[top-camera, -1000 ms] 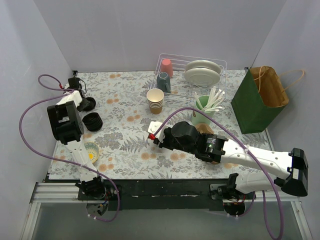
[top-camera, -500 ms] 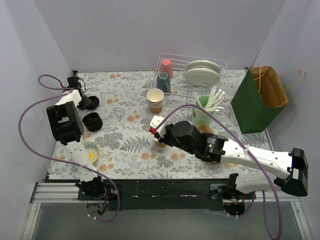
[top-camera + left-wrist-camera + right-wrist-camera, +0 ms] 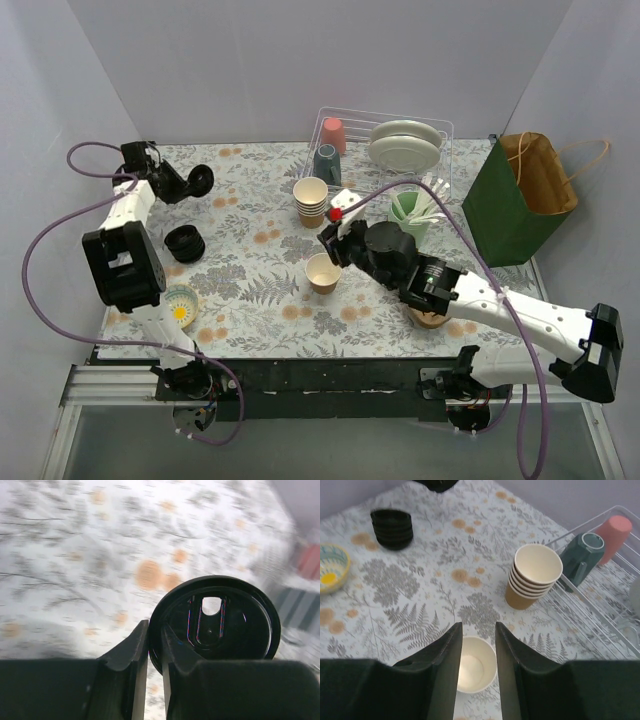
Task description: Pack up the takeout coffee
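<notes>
Top view: at 10 o'clock on the table [image 3: 250,290], the left gripper [image 3: 186,183] clamps a black lid [image 3: 201,180]. The paper cup [image 3: 323,272] stands upright and uncovered near the centre. The right gripper [image 3: 332,240] hovers at its 12 o'clock. The green bag [image 3: 515,205] stands at 2 o'clock.

Left wrist view: the left gripper [image 3: 154,637] pinches the black lid [image 3: 215,625] by its rim.

Right wrist view: the right gripper [image 3: 478,628] is spread and holds nothing. The paper cup [image 3: 476,666] sits below at 6 o'clock, the stack of cups [image 3: 532,577] at 1 o'clock.

Progress, as judged: one cup is set out. Lidding and bagging remain.
</notes>
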